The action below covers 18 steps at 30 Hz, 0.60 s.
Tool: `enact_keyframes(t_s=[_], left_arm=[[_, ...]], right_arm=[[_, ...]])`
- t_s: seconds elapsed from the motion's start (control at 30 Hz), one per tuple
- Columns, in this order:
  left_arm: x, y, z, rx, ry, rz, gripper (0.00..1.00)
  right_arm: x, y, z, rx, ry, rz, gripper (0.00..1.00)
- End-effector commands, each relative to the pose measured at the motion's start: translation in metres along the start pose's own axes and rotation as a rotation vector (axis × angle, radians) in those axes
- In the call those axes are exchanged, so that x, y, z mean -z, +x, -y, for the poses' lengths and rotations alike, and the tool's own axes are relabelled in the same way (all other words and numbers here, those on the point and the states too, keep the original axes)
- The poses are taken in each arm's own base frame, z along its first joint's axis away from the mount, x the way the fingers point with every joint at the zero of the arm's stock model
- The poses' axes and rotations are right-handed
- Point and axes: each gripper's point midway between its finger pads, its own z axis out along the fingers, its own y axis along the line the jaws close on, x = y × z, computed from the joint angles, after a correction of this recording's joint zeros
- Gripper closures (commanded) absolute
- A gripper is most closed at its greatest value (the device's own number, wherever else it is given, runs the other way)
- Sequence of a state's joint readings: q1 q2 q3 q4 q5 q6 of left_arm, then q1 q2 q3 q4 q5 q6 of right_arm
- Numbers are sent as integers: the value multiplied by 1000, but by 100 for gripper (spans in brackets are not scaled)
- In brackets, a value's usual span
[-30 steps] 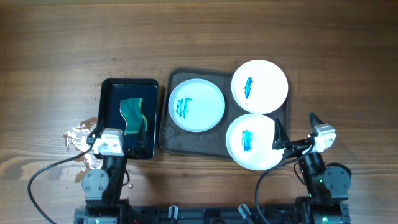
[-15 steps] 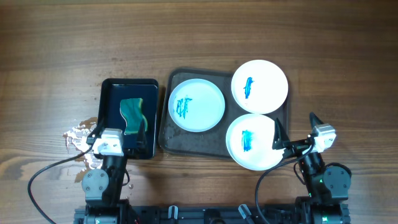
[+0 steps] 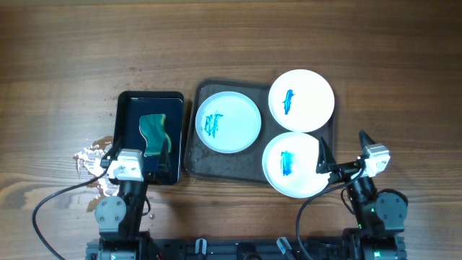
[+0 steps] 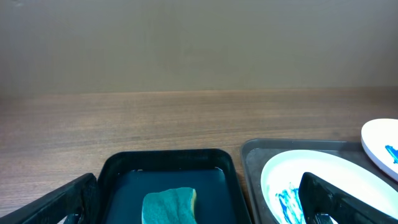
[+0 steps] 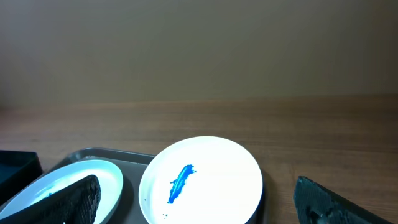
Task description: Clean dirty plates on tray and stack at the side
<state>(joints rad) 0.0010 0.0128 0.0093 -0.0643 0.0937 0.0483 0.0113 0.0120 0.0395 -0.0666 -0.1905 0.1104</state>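
On the tray (image 3: 216, 165) sit three smeared plates (image 3: 228, 121), left gripper (image 4: 196, 206) and right gripper (image 3: 343, 150) both spread and holding nothing; near plate (image 3: 291, 165) overhangs the rim, so sponge (image 3: 154, 133) pressure there can tip or slide it off

Green sponge (image 3: 153, 133) in black tray (image 3: 128, 115) (glossy); shiny spill (image 3: 88, 157) beside, on wooden table (image 3: 72, 43).

No text, label, brand, number or sign can be read in any view; the only marks are shapeless blue smears (image 3: 212, 124) on the plates (image 3: 242, 119).
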Motion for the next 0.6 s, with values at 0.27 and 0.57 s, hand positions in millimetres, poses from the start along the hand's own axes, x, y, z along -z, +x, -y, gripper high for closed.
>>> enact_keyframes(t_s=[0.27,0.57], left_arm=[[0,2,-2,-13,-12,-4,0],[-4,21,8,180,38,-103,0]], right_arm=[[0,0,-1,3,-9,1,0],[0,0,-1,3,-10,1,0]])
